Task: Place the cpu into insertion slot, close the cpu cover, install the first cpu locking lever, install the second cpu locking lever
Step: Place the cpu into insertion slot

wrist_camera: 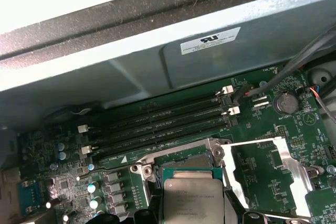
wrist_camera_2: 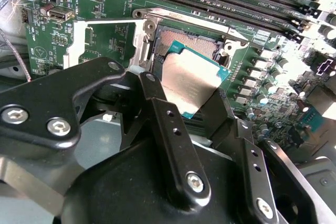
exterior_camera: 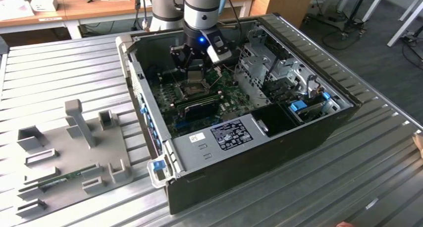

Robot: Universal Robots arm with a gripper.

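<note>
The arm reaches down into the open computer case [exterior_camera: 264, 152], which lies on its side on the ribbed metal table [exterior_camera: 66, 68]. The gripper [exterior_camera: 196, 67] hangs right over the green circuit board [exterior_camera: 218, 100]. In the second wrist view the gripper [wrist_camera_2: 189, 100] has its black fingers [wrist_camera_2: 168, 124] pinched on the cpu [wrist_camera_2: 191, 80], one finger at each side of the pale metal top. The chip sits tilted between them, not flat. It's just above the insertion slot [wrist_camera_2: 189, 40], and its far edge overlaps the dark recess (whether it touches the socket I cannot tell from here).

The cpu cover [wrist_camera_2: 76, 43] is swung wide open and lies out beside the socket, its cut-out middle showing board underneath. The first wrist view gives the same story: the cpu [wrist_camera: 191, 198] close in, the insertion slot [wrist_camera: 181, 160] just beyond it, and the cpu cover [wrist_camera: 294, 161] flung out to the side. The long black memory slots [wrist_camera: 157, 124] run past the far side of the socket. Over on the exterior view's left, a grey fixture [exterior_camera: 73, 142] rests on the table, well apart from the case.
</note>
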